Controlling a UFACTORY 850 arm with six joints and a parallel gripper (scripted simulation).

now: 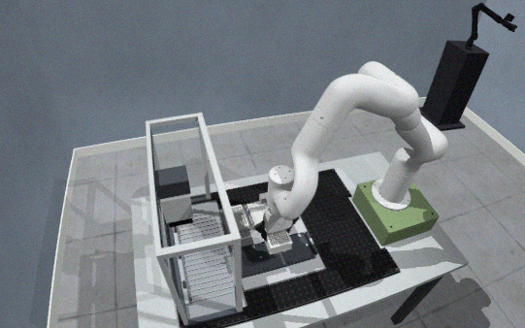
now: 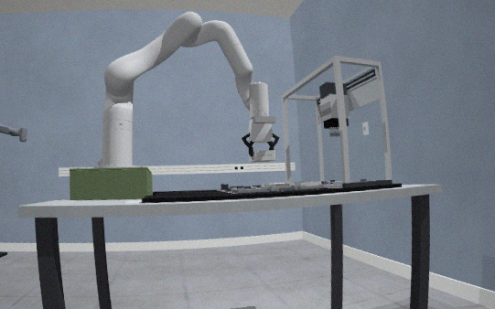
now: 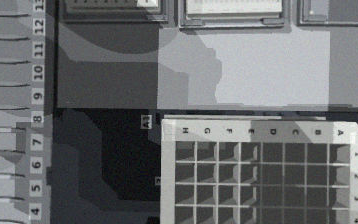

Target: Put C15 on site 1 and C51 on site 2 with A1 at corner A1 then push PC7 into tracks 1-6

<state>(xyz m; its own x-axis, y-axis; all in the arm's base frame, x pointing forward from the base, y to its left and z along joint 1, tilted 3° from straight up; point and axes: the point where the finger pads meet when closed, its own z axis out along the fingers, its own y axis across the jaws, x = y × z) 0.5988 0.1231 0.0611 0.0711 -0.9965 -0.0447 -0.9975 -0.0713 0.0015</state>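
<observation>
My gripper point(image 2: 261, 148) is shut on C51 point(image 2: 262, 156), a pale deep-well block with large square wells. It holds the block level, well above the table. In the wrist view the block point(image 3: 262, 172) fills the lower right, and its A1 corner lies close under an A1 mark. The dark carrier PC7 point(image 3: 115, 165) lies below on the apron, with a second A1 mark. From above, the block point(image 1: 278, 241) hangs over the carrier point(image 1: 286, 254). The fingers are hidden in the wrist view.
Three nests line the top of the wrist view: the left point(image 3: 112, 10) holds a plate, the middle point(image 3: 232, 10) a finely gridded pale plate, and the right point(image 3: 337, 12) looks empty. Numbered tracks point(image 3: 37, 125) run along the left. The framed instrument point(image 1: 194, 209) stands beside the apron.
</observation>
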